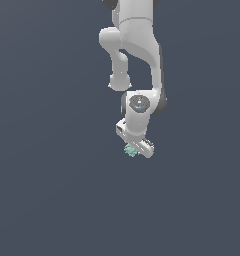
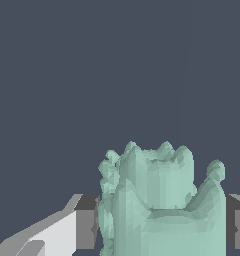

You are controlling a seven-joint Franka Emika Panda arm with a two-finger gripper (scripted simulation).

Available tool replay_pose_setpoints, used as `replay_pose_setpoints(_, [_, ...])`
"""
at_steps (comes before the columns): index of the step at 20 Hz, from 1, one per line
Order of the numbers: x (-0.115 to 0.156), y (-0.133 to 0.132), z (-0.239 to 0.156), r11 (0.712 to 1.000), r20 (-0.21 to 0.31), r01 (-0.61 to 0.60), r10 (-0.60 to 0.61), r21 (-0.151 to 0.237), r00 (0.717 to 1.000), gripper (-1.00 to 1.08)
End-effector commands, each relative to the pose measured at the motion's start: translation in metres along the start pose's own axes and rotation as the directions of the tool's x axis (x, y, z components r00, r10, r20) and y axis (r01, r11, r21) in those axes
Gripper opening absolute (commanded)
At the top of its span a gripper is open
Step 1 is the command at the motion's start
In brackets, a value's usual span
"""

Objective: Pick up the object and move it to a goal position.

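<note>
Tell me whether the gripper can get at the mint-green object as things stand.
Probably yes: the mint-green object already sits between the gripper's fingers, with nothing else nearby in either view. Whether the pads actually press on it is not clear.

Open dark surface on all sides of the gripper (image 1: 135, 148) in the exterior view; nothing stands to that view's left, right, or nearer the camera. Only body near it: the arm (image 1: 137, 45) itself, rising behind and above. Wrist view: object (image 2: 162, 200) fills the gap between the fingers (image 2: 84, 227), a dark pad close against each flank, no spare room there. Beyond the object, plain unobstructed ground.
</note>
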State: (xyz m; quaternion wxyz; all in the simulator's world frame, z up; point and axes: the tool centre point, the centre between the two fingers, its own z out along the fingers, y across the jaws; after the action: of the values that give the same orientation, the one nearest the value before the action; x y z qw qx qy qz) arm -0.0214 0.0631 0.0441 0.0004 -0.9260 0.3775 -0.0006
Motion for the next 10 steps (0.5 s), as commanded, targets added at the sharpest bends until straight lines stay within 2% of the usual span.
replay_pose_setpoints(1, [0.001, 0.001, -0.001, 1.0, 0.0, 0.0, 0.0, 0.0, 1.0, -1.0])
replay_pose_setpoints(6, [0.014, 0.014, -0.011, 1.0, 0.0, 0.0, 0.0, 0.0, 1.0, -1.0])
replay_pose_setpoints(10, [0.035, 0.034, -0.026, 1.0, 0.0, 0.0, 0.0, 0.0, 1.0, -1.0])
